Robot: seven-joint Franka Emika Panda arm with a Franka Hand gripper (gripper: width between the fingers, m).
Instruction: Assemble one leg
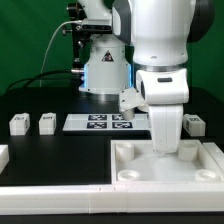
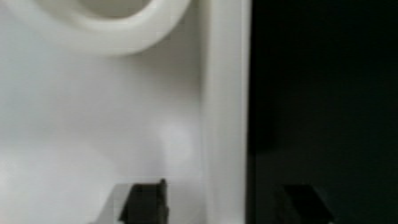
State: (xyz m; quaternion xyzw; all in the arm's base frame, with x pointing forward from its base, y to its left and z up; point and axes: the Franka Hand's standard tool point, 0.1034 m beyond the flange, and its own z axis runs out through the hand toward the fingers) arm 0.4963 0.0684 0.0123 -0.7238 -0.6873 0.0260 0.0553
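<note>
You've got no letters, numbers or brand names to read anywhere right now. The signs in the exterior view include a triangle sticker on the robot base and black-and-white square tags: several sit printed on the marker board [image 1: 108, 122], patterns only, no characters. A small dark tag shows on the first leg [image 1: 18, 124], on the second leg [image 1: 46, 123], and faintly on the third leg [image 1: 195, 124], too small to decode. Your wrist view offers nothing legible.

I see a plain green cloth backdrop [image 1: 30, 40] behind, a matte black flat tabletop [image 1: 45, 145], soft even light
</note>
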